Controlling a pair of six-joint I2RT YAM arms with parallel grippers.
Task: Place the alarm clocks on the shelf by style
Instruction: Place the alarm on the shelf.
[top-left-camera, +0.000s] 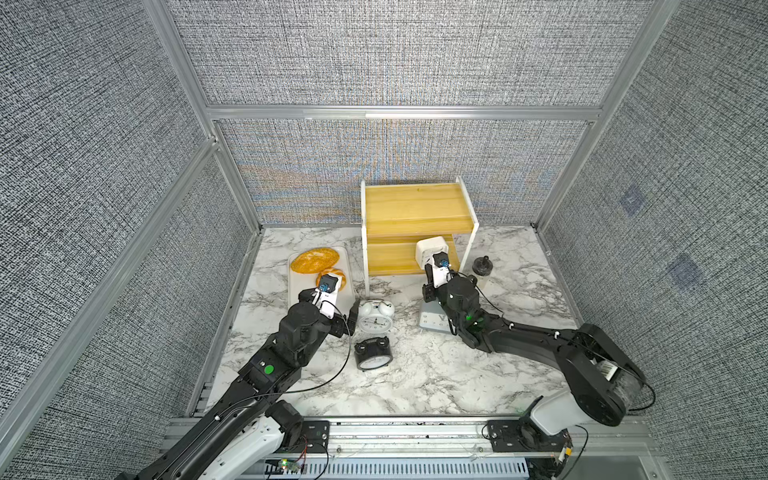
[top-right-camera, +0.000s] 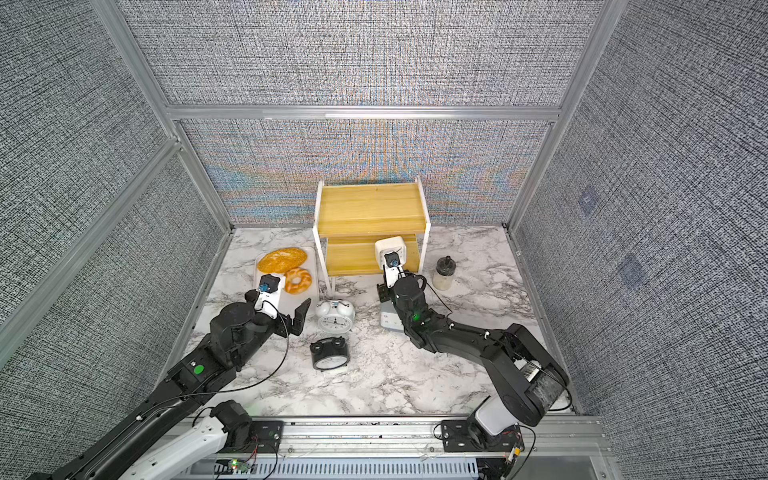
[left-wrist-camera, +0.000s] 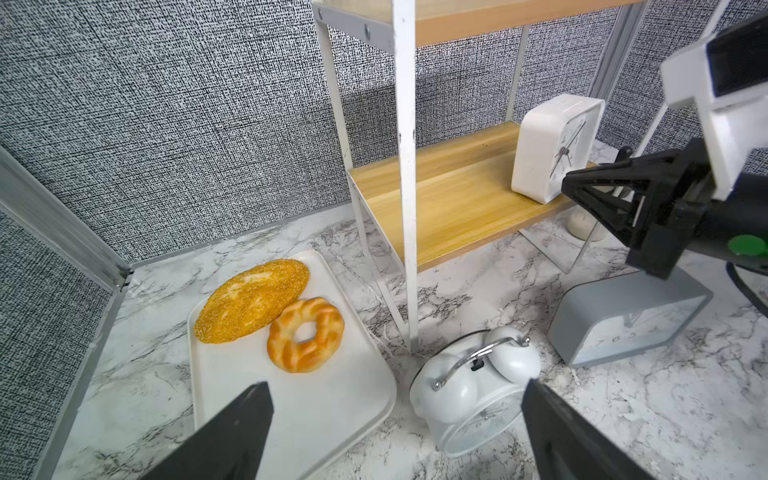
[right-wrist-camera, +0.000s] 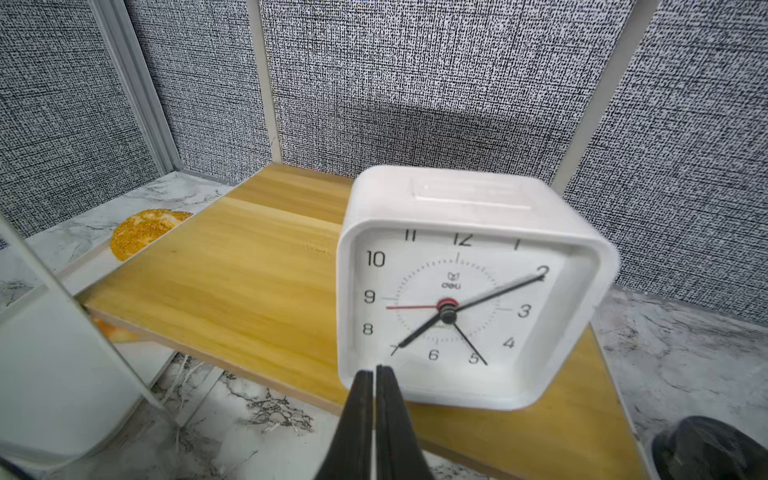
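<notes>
Right hand (right-wrist-camera: 375, 370), closed and empty, sits just before the small white square clock (right-wrist-camera: 465, 299) on the lower board of the shelf (right-wrist-camera: 249, 270); left hand (left-wrist-camera: 397, 384), wide open, faces the white twin-bell clock (left-wrist-camera: 469, 390) just ahead.

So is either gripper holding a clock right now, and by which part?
Neither: the right gripper is shut empty before the square clock; the left gripper is open, empty.
</notes>
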